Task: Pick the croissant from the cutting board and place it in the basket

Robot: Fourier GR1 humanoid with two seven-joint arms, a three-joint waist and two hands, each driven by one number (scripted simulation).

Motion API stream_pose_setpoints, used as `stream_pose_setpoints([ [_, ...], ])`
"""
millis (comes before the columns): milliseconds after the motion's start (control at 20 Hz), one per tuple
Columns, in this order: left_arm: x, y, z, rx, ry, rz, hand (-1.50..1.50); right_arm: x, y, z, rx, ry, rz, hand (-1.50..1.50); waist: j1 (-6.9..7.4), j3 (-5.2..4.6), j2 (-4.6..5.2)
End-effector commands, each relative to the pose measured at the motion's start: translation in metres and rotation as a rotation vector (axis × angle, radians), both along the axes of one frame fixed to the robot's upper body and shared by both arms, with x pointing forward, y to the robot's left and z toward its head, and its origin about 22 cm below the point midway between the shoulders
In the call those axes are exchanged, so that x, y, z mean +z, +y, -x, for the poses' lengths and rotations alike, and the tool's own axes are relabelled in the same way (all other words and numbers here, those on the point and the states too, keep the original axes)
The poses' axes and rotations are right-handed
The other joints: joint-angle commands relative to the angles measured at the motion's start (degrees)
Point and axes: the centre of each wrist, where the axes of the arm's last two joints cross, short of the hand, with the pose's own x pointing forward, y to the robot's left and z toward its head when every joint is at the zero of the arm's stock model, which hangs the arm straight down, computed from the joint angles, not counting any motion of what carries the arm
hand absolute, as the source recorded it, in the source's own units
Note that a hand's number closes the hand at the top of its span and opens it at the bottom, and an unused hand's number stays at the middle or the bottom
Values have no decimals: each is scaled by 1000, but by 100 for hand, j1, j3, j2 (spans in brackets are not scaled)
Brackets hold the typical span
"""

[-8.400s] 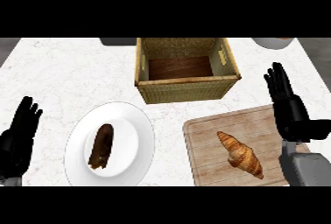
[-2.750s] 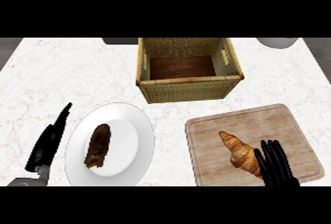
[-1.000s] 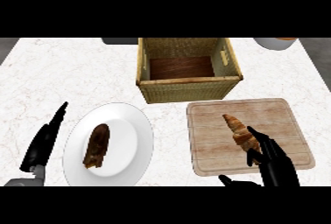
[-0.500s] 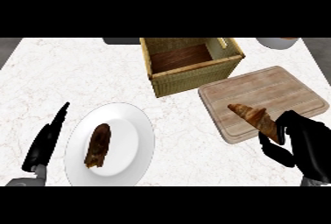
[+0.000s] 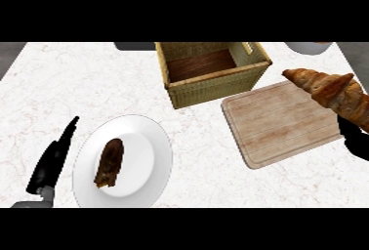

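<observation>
The croissant [image 5: 331,92] is up off the cutting board [image 5: 282,122], at the view's right edge, right of the basket [image 5: 213,73]. Beneath it the right hand [image 5: 355,139] curls its fingers round the lower end. The left hand [image 5: 52,158], fingers straight and pressed together, is held above the tabletop [image 5: 79,83] beside 1 white plate [image 5: 148,146] bearing a dark pastry [image 5: 110,162].

Bright, even light (no glare) leaves no visible shadows beside the basket [image 5: 216,73].
</observation>
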Motion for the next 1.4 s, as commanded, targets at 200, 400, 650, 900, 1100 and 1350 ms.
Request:
stream_pose_setpoints([
  [200,-9,3,7,6,30,5,0,97,20,5,138,-37,-126,150,24,-3,-15],
  [400,-10,10,5,3,40,7,0,123,33,-2,171,15,-187,150,-10,1,-9],
  [650,-18,-2,-2,-10,30,5,0,152,69,-27,202,33,-250,150,26,-1,31],
  [900,-2,3,-2,-6,10,-11,0,171,86,-49,212,86,-288,150,59,5,31],
  [1100,0,13,-13,6,12,-23,0,166,114,-61,241,129,-284,150,44,4,43],
  [1350,-12,15,-2,2,1,-9,0,171,133,-91,234,178,-273,150,87,2,57],
])
